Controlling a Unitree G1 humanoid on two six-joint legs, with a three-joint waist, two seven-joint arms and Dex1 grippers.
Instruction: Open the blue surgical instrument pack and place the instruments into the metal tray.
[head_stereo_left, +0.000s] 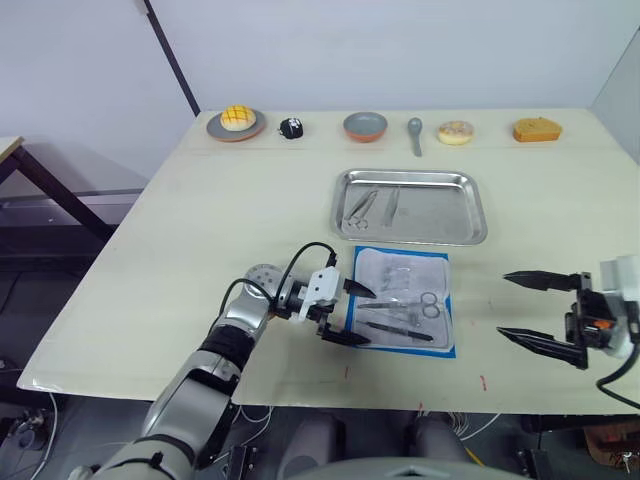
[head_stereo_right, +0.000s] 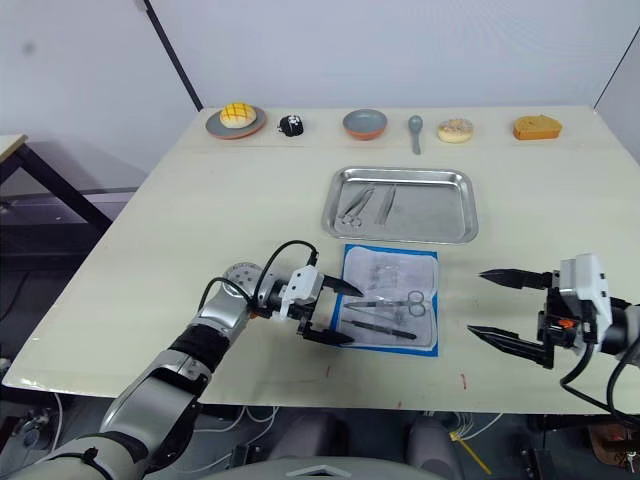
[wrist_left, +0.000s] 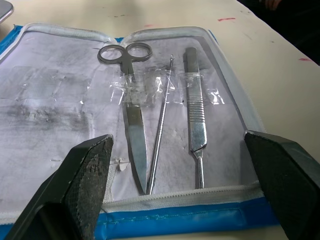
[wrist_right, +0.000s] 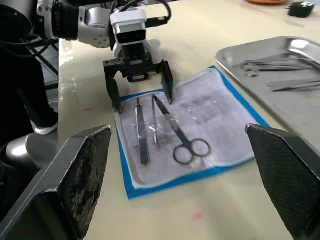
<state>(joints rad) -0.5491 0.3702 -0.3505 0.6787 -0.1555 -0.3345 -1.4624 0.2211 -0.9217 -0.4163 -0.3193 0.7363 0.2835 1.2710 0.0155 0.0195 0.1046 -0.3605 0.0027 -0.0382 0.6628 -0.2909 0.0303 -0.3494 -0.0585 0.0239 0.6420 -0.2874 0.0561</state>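
The blue surgical instrument pack (head_stereo_left: 402, 298) lies unfolded on the table, white inner side up with a blue border, just in front of the metal tray (head_stereo_left: 468, 212). On its near half lie scissors (wrist_left: 131, 125), a thin probe (wrist_left: 160, 131) and a flat scalpel handle (wrist_left: 195, 112). Two more instruments (head_stereo_left: 372, 205) rest in the tray's left part. My left gripper (head_stereo_left: 350, 312) stands open at the pack's left edge, its fingers straddling the tool tips, holding nothing. To the right of the pack, my right gripper (head_stereo_left: 538, 310) hovers open and empty.
Along the far edge stand a plate with a yellow bun (head_stereo_left: 237, 122), a small black object (head_stereo_left: 291, 127), a round grey bowl (head_stereo_left: 365, 126), a grey spoon (head_stereo_left: 415, 132), a donut (head_stereo_left: 455, 132) and a piece of bread (head_stereo_left: 538, 130). The table's near edge runs just below both grippers.
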